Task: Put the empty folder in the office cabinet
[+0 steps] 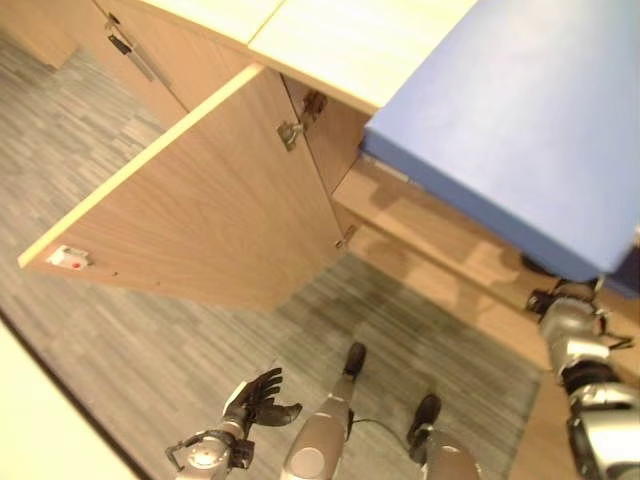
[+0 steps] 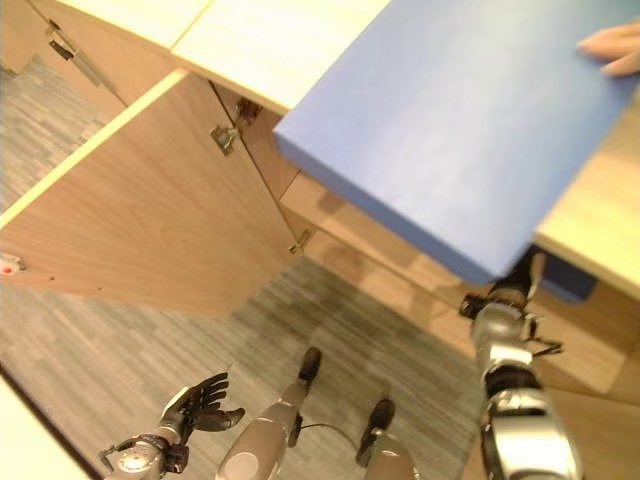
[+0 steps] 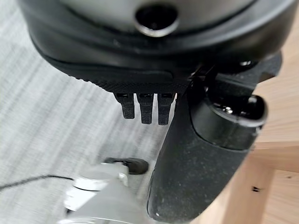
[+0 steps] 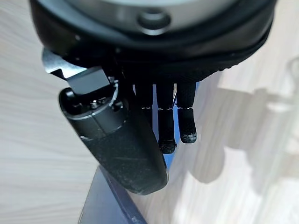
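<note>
Currently the blue folder [image 2: 460, 130] is seen high on the right side of both eye views, held flat-face toward the camera over the top of the open cabinet [image 1: 420, 215], jutting out past its front edge. Its long axis is judged to run diagonally, from its near lower corner by the right wrist up toward the far right corner. No writing or label is seen on its blue face. A small white tag with a red mark [image 1: 68, 258] is seen on the inner face of the open door [image 1: 200, 200], but it is too small to be read.

The right hand [image 4: 140, 140] is seen in its wrist view with the thumb on one side of the folder's blue edge and the fingers on the other, so the folder is pinched. In the eye views this hand is tucked behind the folder's lower corner. At the far upper corner, a person's fingertips [image 2: 612, 47] are seen resting on the folder's edge.

The left hand [image 1: 262, 398] is seen low over the grey carpet [image 1: 150, 340], well apart from the folder, with fingers loosely spread and nothing held
</note>
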